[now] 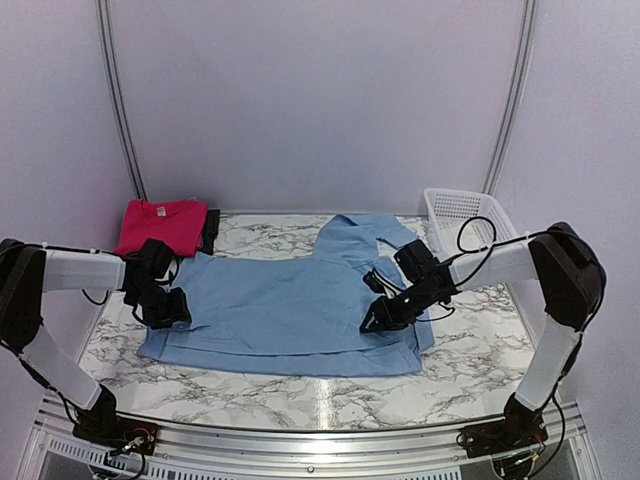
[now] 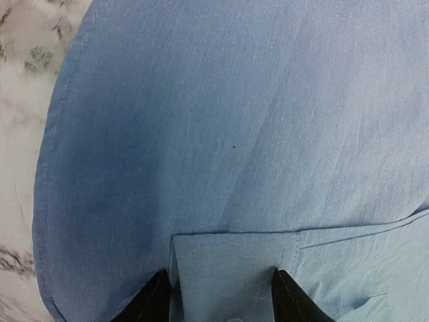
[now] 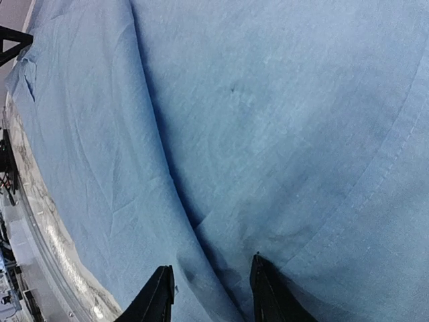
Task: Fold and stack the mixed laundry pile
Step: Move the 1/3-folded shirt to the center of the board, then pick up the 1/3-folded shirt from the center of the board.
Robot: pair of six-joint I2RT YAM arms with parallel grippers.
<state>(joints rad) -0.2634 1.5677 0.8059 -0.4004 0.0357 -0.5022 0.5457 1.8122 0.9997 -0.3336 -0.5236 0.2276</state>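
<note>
The light blue shirt (image 1: 290, 300) lies spread flat across the middle of the table. My left gripper (image 1: 166, 308) rests at its left edge. In the left wrist view this gripper (image 2: 221, 298) is open, and a flat buttoned cuff (image 2: 228, 268) of the shirt (image 2: 255, 121) lies between its fingertips. My right gripper (image 1: 374, 320) sits on the shirt's right part. It is open (image 3: 211, 295), with its tips down on the cloth (image 3: 268, 100) either side of a soft fold. A folded pink-red T-shirt (image 1: 158, 225) lies at the back left.
A dark garment (image 1: 211, 228) sits right beside the pink-red T-shirt. A white slatted basket (image 1: 465, 215) stands at the back right corner. Bare marble table (image 1: 470, 370) shows in front of and to the right of the shirt.
</note>
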